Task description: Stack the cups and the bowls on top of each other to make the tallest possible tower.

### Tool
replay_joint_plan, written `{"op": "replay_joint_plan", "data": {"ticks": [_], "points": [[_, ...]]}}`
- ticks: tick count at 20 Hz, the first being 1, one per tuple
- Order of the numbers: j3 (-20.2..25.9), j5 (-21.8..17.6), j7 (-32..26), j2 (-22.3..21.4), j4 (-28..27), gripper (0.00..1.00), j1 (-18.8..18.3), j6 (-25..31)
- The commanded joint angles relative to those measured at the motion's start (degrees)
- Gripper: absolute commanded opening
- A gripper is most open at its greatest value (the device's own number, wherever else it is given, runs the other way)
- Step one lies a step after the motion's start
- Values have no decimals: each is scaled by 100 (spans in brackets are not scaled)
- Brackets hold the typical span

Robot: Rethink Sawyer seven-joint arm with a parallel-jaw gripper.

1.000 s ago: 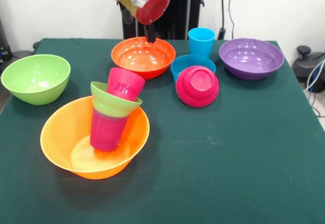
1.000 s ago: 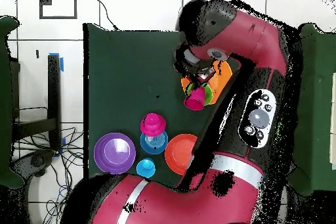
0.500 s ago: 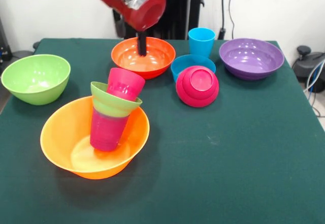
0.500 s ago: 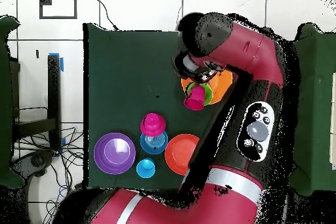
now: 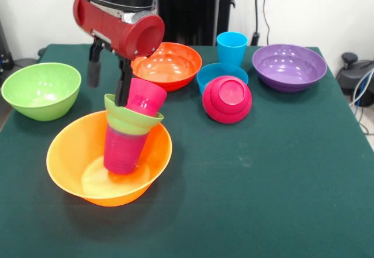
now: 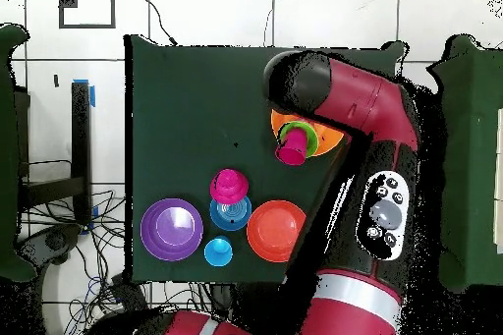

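The tower stands in the large orange bowl point(image 5: 70, 152) point(image 6: 331, 140): a purple-magenta cup point(image 5: 121, 150), a small lime green bowl point(image 5: 133, 117) point(image 6: 307, 136) over it, and a red-pink cup point(image 5: 144, 96) point(image 6: 291, 152) leaning in that bowl. The whole pile tilts to the right. My gripper point(image 5: 107, 93) hangs open at the pile's left side, nothing between its fingers. One finger point(image 5: 123, 85) is close to the red-pink cup. The arm hides the gripper in the overhead view.
Loose on the table are a red-orange bowl point(image 5: 166, 65) point(image 6: 275, 230), a sky blue cup point(image 5: 231, 47) point(image 6: 218, 251), a small blue bowl point(image 5: 211, 72) point(image 6: 232, 215) with an overturned pink-red bowl point(image 5: 227, 99) point(image 6: 228, 186) leaning on it, a purple bowl point(image 5: 289, 66) point(image 6: 171, 229), and a large lime green bowl point(image 5: 41, 89).
The arm has swung from above the red-orange bowl to the left and down, so the gripper now hangs beside the pile. No cup or bowl has moved.
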Motion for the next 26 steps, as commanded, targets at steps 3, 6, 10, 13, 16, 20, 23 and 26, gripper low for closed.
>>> {"op": "replay_joint_plan", "data": {"ticks": [3,6,10,13,16,20,23,26], "points": [[1707,-1468,-1715,-244,1606,100,-508,-1664],[1934,-1659,-1282,-184,1758,100,-665,-1967],[2219,-1758,-618,-74,1988,100,-910,-2326],[2328,-1846,-576,-50,2046,100,-1026,-2193],[2736,-1706,-654,-45,2053,100,-1330,-1907],[2520,-1552,-770,63,1573,100,-1186,-559],[2509,-1612,-1055,44,1322,100,-1208,233],[2605,-1575,-1168,-33,1147,100,-1275,784]]}}
